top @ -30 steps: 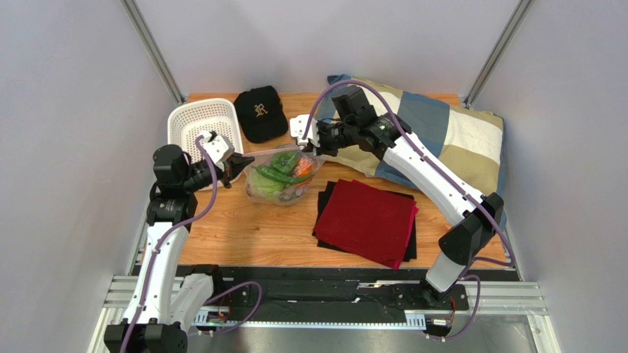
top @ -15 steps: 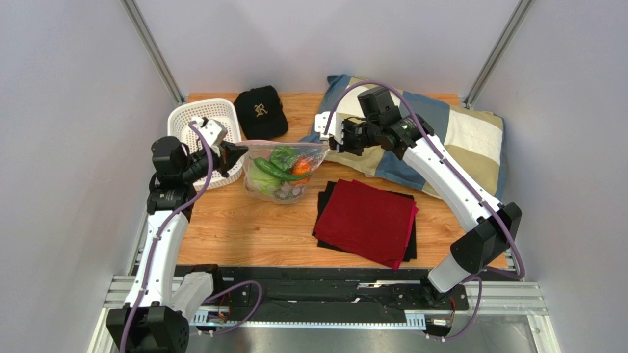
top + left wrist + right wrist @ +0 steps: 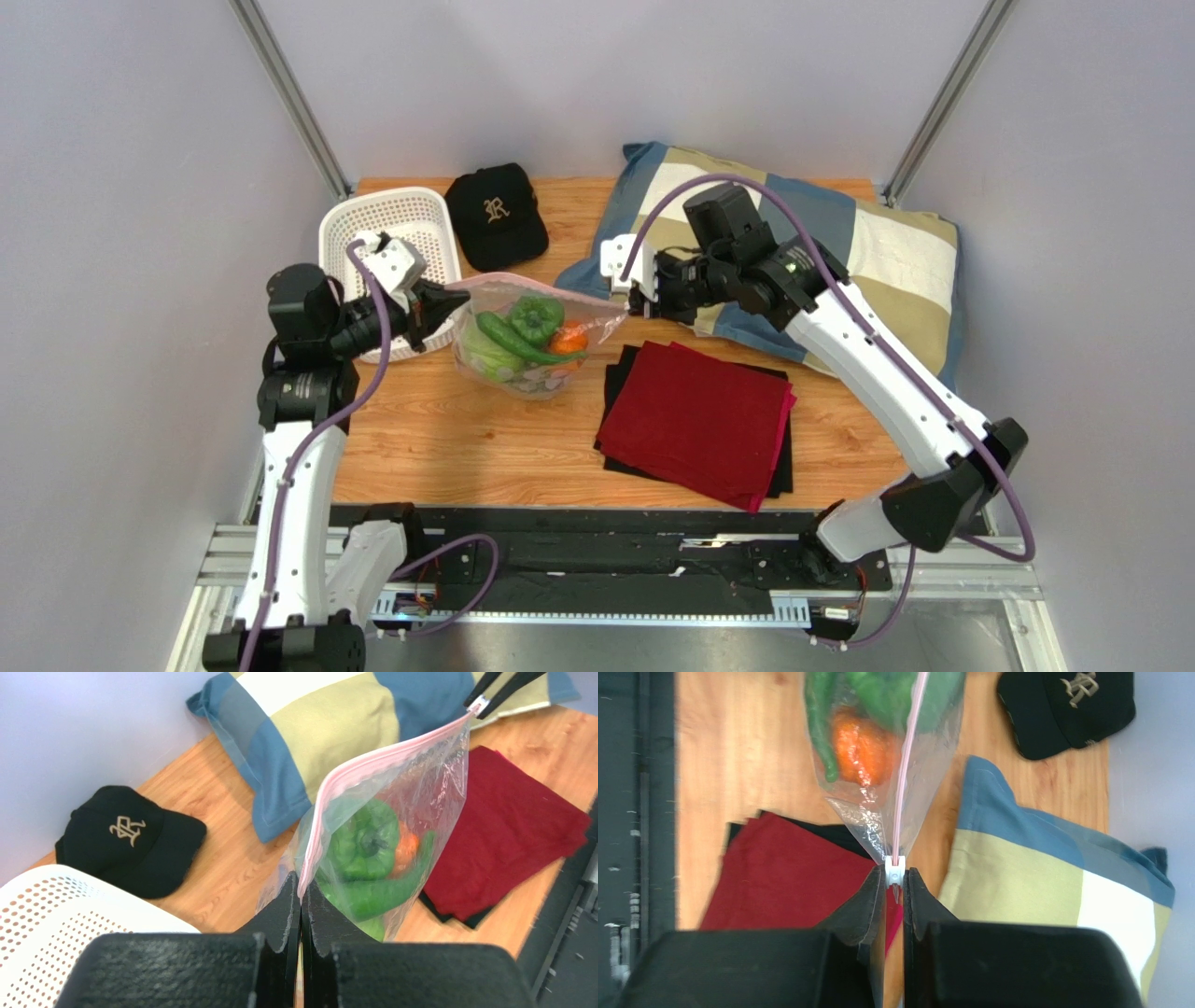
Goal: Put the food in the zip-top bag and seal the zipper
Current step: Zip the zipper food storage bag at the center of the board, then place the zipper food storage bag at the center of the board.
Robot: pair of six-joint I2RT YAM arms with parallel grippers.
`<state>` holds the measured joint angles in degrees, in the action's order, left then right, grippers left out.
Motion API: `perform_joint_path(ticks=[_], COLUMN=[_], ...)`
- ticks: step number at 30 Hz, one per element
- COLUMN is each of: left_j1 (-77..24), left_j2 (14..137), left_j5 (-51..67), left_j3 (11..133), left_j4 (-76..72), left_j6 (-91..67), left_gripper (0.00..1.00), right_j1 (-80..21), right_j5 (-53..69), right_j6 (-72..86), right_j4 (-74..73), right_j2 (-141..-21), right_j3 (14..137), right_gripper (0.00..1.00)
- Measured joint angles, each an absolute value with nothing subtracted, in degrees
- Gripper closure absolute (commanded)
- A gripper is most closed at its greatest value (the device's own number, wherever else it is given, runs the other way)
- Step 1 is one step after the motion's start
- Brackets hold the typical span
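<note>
Top view: the only writing to be made out is a gold stitched "R" on the black cap (image 3: 495, 213). It's parked at the far edge of the wood-grain table (image 3: 421, 448), next to a white perforated plastic basket (image 3: 337, 224). A clear crinkly bag (image 3: 526, 367) is strung between the two arms, over the table between the basket and a folded dark red cloth (image 3: 697, 420), which is laid on a black one (image 3: 617, 378). Whether the bag's bottom touches the table can't be told. Green peppers (image 3: 530, 317) and an orange piece (image 3: 568, 340) can be seen through the plastic. The left fingers (image 3: 455, 297) are closed on one top corner and the right fingers (image 3: 634, 297) on the other. A soft pillow (image 3: 870, 266) in blue, cream and tan blocks is spread out behind the right arm.

Left wrist view: the black fingers are pressed tight together, with the near end of the pale pink zipper (image 3: 365, 766) pinched between them. The strip bows in a slack curve up to the other fingers at the top right. A blocky green pepper is pushed up against the wrinkled film, with the orange piece behind it.

Right wrist view: the fingers are nearly closed, and a small white tab (image 3: 896, 871) at the zipper's end is gripped between them. The zipper is seen here as one thin pink line running away. The orange piece and the long green peppers are bunched inside the bag, under the zipper.
</note>
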<state>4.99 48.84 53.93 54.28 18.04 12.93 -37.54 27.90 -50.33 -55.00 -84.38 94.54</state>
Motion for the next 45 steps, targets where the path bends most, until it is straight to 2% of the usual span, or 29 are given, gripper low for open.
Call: perform_joint_path(ticks=[9,15,25,37,40,41,42,43,44,45], left_j1=[5.06,5.06,1.08,-2.17,-3.01,-3.05,-3.03,-3.03,-2.98,-2.98], left_j2=[39.99,45.17,66.50,79.09,79.46,79.29,79.11,79.00,79.00,79.00], left_j5=[57.82,55.35,44.64,36.36,34.79,34.35,33.89,33.50,33.19,32.93], left_j3=[63.64,66.83,64.27,64.07,64.07,64.12,64.18,64.55,65.17,65.95], left_j4=[41.93,52.47,46.33,34.46,34.39,34.41,34.54,35.05,35.57,36.10], left_j6=[18.59,17.96,13.96,4.71,4.16,4.34,4.47,4.58,4.99,5.56], left_gripper=[1.00,1.00,0.98,0.96,0.75,0.56,0.47,0.35,0.30,0.07], right_j1=[-49.41,-49.91,-39.86,-35.46,-34.92,-34.83,-34.81,-34.81,-34.85,-34.87], right_j5=[27.33,26.02,20.18,14.76,15.03,15.16,15.35,15.57,15.73,16.01], right_j6=[-42.61,-42.98,-47.00,-47.37,-46.76,-46.41,-46.04,-45.54,-44.77,-43.86], right_j4=[-61.39,-62.54,-58.67,-53.06,-52.84,-52.90,-52.88,-52.86,-52.82,-52.84], right_j2=[-74.61,-76.90,-100.71,-111.18,-111.83,-111.83,-111.77,-111.72,-111.59,-111.42], right_j3=[92.53,91.85,96.71,107.26,107.83,107.83,107.83,107.81,107.61,107.46], right_gripper=[1.00,1.00,1.00,1.00,0.97,0.92,0.84,0.69,0.61,0.51])
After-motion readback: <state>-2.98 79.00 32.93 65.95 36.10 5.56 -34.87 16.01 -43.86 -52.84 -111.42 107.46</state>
